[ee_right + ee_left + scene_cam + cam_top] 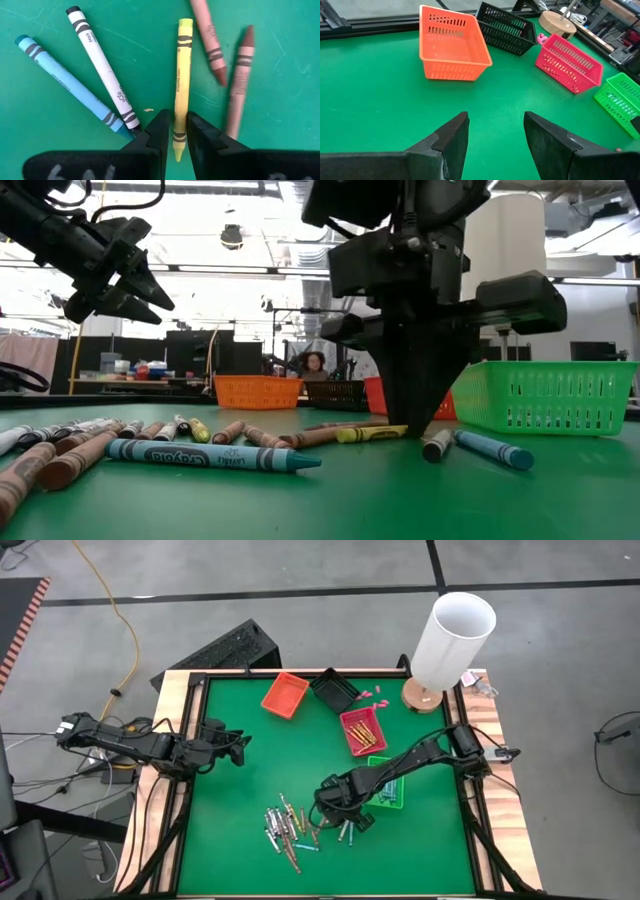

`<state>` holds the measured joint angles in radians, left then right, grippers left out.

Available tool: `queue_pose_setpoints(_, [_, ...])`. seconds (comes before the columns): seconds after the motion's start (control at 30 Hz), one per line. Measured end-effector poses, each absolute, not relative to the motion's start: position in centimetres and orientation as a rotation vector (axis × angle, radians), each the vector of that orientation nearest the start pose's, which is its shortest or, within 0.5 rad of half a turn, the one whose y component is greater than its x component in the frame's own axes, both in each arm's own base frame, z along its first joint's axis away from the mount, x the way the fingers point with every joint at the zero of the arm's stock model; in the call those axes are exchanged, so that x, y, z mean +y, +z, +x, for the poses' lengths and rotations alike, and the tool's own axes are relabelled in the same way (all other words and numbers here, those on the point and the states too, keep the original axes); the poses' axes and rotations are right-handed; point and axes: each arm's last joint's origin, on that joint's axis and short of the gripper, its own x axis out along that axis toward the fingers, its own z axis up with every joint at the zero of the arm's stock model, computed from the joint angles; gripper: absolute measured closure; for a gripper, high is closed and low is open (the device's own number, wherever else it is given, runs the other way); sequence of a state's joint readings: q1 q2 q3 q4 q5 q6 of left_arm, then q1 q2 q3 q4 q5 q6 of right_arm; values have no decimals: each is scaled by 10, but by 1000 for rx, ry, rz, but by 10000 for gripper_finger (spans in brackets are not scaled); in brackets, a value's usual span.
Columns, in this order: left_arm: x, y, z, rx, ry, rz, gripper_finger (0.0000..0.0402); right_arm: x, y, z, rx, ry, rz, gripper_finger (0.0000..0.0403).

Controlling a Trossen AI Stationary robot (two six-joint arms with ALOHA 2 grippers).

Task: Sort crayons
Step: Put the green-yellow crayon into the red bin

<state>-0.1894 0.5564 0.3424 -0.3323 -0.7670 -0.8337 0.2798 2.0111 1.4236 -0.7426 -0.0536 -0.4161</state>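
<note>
high view: green table (230,810) w/ wood rim, biggest thing in shot. landmark = white cylinder (452,638) standing on a round wood base at the table's far right corner.

2 dark arms. left arm sits at the table's left edge, well apart from the cylinder; left gripper (240,745) hangs above bare green, fingers spread wide w/ nothing between them. right arm reaches in from the right edge, on the cylinder's near side; right gripper (345,812) is down at the table near the middle, fingers nearly together, not yet closed on a yellow crayon (182,85) lying flat between the tips.

4 small trays, all on the cylinder's left & near-left: black tray (334,690) nearest it along the far edge, orange tray (285,694) beyond that, red tray (362,730) nearer the middle w/ several crayons inside, green tray (390,785) closest to the right gripper.

crayons (285,830): loose heap well apart from the cylinder, toward the near edge, just left of the right gripper; too many & too small to count there. right wrist view shows 5: 1 blue, 1 white, 1 yellow, 2 brownish-pink.

few tiny pink bits (368,693) btw black tray & cylinder base.
</note>
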Motion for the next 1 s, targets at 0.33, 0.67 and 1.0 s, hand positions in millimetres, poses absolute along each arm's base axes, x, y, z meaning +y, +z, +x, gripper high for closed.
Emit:
queue_pose_setpoints(0.33, [-4,203,125,224,721,-540,221,108,160,379,1234,533,-473,351])
queue_pose_setpoints(0.67, [-4,204,125,224,721,-541,221,108,159,379,1251,491,-419,397])
queue_pose_setpoints(1.0, [-4,203,125,225,719,-541,221,105,169,375,1246,472,-409,400])
